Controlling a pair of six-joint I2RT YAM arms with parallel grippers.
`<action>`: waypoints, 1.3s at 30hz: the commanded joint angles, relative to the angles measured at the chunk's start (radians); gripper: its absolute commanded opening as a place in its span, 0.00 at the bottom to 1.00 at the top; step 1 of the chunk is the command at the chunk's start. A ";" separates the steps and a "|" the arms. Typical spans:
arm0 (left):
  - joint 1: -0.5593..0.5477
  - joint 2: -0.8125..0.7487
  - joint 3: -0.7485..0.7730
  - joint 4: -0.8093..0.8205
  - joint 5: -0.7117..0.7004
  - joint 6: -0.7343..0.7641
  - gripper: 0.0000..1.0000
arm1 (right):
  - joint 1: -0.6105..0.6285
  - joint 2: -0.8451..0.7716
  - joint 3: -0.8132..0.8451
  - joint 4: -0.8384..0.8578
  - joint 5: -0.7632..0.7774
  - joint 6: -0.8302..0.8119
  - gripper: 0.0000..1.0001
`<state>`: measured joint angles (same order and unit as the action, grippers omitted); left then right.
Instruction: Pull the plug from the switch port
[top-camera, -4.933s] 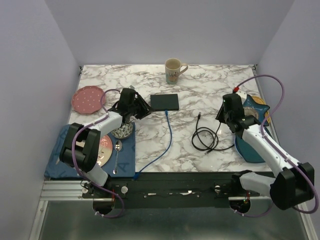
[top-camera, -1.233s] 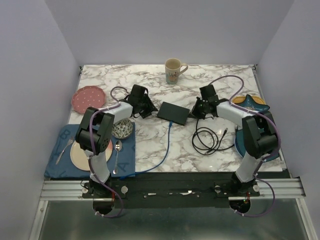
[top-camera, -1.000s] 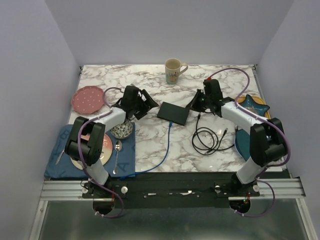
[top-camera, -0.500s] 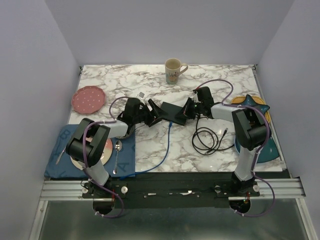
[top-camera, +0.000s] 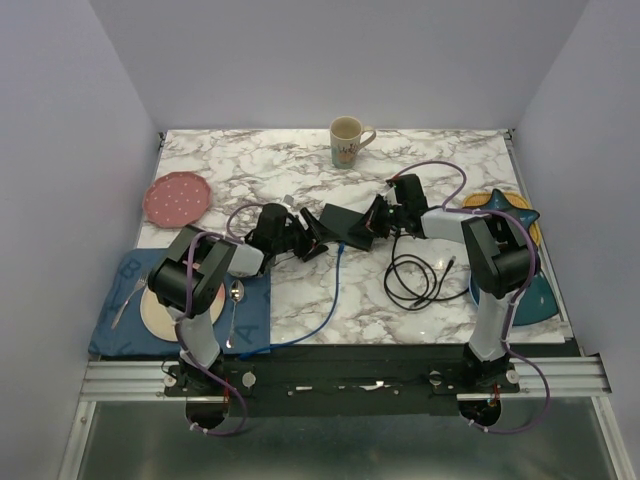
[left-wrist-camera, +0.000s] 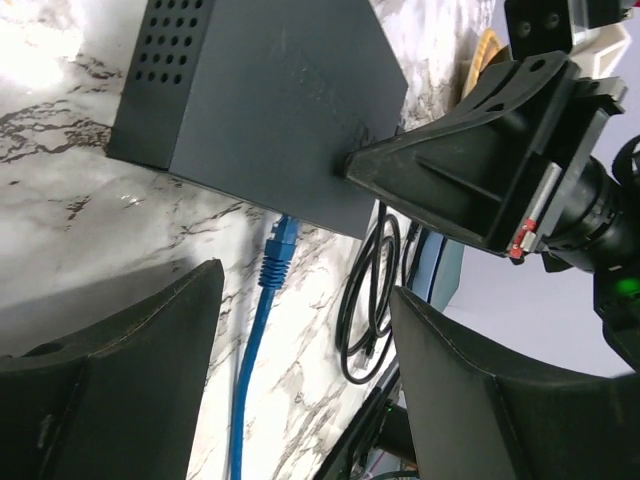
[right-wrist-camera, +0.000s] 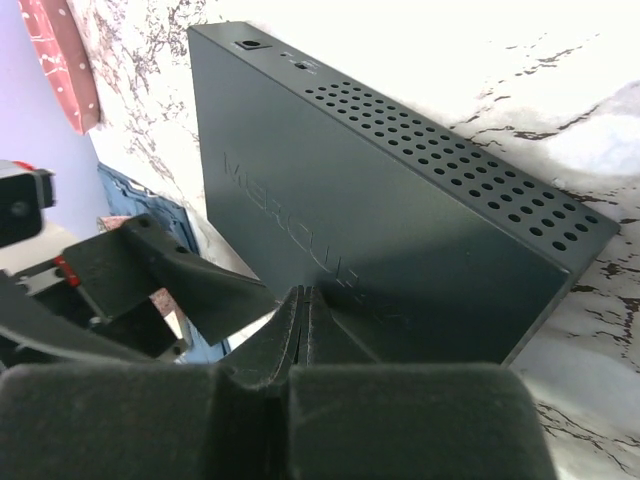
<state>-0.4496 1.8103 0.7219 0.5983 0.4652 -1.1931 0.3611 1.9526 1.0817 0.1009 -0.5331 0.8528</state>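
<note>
The dark switch (top-camera: 347, 224) lies mid-table, turned at an angle. A blue cable (top-camera: 332, 290) is plugged into its near side; the blue plug (left-wrist-camera: 279, 244) sits in the port. My left gripper (top-camera: 314, 240) is open, low over the table at the switch's near-left corner. In the left wrist view the gripper (left-wrist-camera: 305, 285) has the plug just ahead of its tips and the cable running between the fingers (left-wrist-camera: 120, 370), not touching. My right gripper (top-camera: 375, 214) is shut, and its closed tips (right-wrist-camera: 306, 296) rest on the switch's top (right-wrist-camera: 400, 230).
A coiled black cable (top-camera: 418, 276) lies right of the switch. A mug (top-camera: 346, 141) stands at the back. A pink plate (top-camera: 177, 198) sits far left, and a blue mat (top-camera: 256, 318) with plate and spoon near left. Blue dishes (top-camera: 512, 213) sit at right.
Both grippers have closed in on the switch from either side. The switch has been turned at an angle. The left gripper has slid right to the plug; the right now rests on the switch.
</note>
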 joint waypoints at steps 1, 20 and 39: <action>-0.011 0.037 -0.007 0.054 0.012 -0.039 0.75 | 0.007 0.043 -0.031 -0.027 0.031 -0.001 0.01; -0.049 0.112 0.088 -0.075 -0.048 0.012 0.57 | 0.006 0.035 -0.026 -0.046 0.059 -0.020 0.01; -0.052 0.165 0.128 -0.083 -0.068 -0.002 0.45 | 0.007 0.035 -0.029 -0.050 0.064 -0.020 0.01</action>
<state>-0.4931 1.9419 0.8314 0.5434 0.4236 -1.2018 0.3611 1.9530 1.0790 0.1059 -0.5255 0.8570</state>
